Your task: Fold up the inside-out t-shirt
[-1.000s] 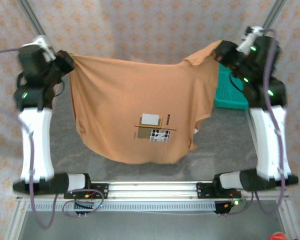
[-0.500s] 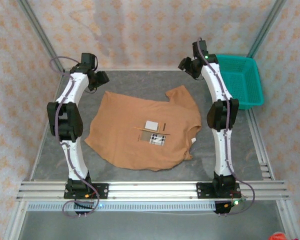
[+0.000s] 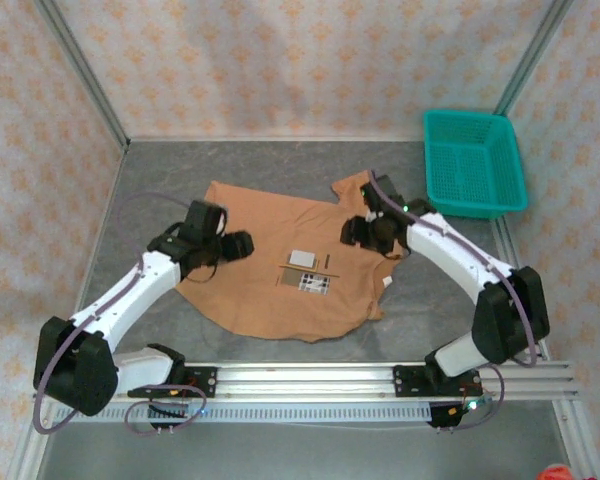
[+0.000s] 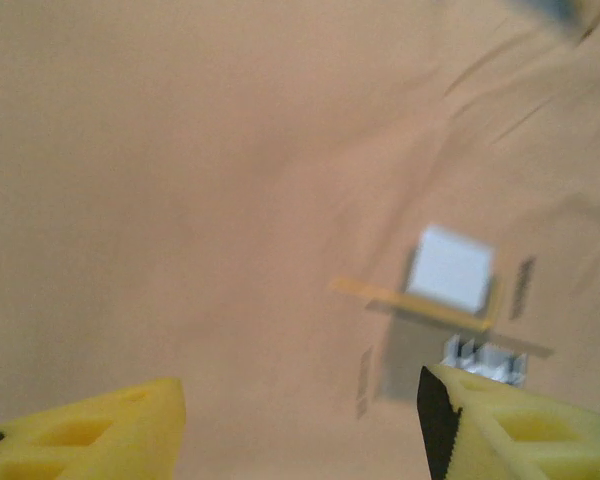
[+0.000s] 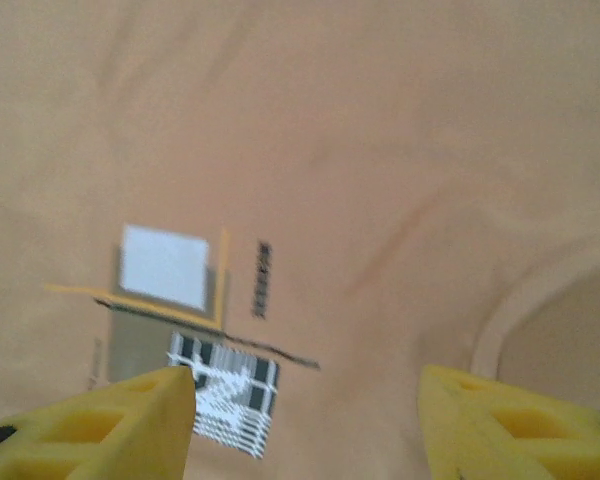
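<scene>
The tan inside-out t-shirt point(image 3: 270, 295) lies spread flat on the grey table, with a small white square and a dark patterned patch point(image 3: 310, 271) near its middle. My left gripper point(image 3: 242, 245) hovers over the shirt's left part, open and empty. My right gripper point(image 3: 352, 232) hovers over the right part near the neck opening, also open and empty. In the left wrist view the yellow fingers point(image 4: 100, 430) frame bare cloth point(image 4: 230, 200) with the white square point(image 4: 455, 268) ahead. In the right wrist view the gripper point(image 5: 305, 400) looks down on the white square point(image 5: 163, 265) and the collar point(image 5: 500, 320).
A teal mesh basket point(image 3: 475, 165) stands at the back right corner, apart from the shirt. Aluminium frame posts and patterned walls close in the table on three sides. The rail point(image 3: 300, 378) with the arm bases runs along the near edge.
One second ago both grippers held the shirt up by its top corners. They have let go, the shirt has dropped flat, and both arms have swung in low over it.
</scene>
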Robot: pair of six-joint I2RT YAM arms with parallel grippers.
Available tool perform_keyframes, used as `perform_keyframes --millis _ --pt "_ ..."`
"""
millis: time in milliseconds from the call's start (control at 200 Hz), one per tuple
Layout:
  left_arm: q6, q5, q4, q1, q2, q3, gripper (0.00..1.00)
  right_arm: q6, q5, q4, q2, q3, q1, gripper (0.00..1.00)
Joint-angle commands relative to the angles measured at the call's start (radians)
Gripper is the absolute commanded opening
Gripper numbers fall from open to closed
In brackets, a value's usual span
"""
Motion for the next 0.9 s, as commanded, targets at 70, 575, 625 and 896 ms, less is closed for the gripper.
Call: perform_keyframes --millis 70,575,625,896 --pt "-0.066 -0.003 -0.04 -0.013 -0.081 -0.118 0.67 0.108 0.036 0.056 -0.109 -0.191 0.105 0.61" --pt "-0.008 -0.128 0.161 0.152 0.37 0.03 0.74 0.095 0.025 0.298 0.319 -0.039 -0.047 0.59" --pt "0.014 -0.124 0.159 0.177 0.434 0.086 0.73 0.071 0.0 0.283 0.381 0.034 -0.072 0.59" --pt "0.109 -0.29 -0.075 0.093 0.33 0.256 0.66 -0.022 0.06 0.083 0.256 0.089 -0.087 0.57"
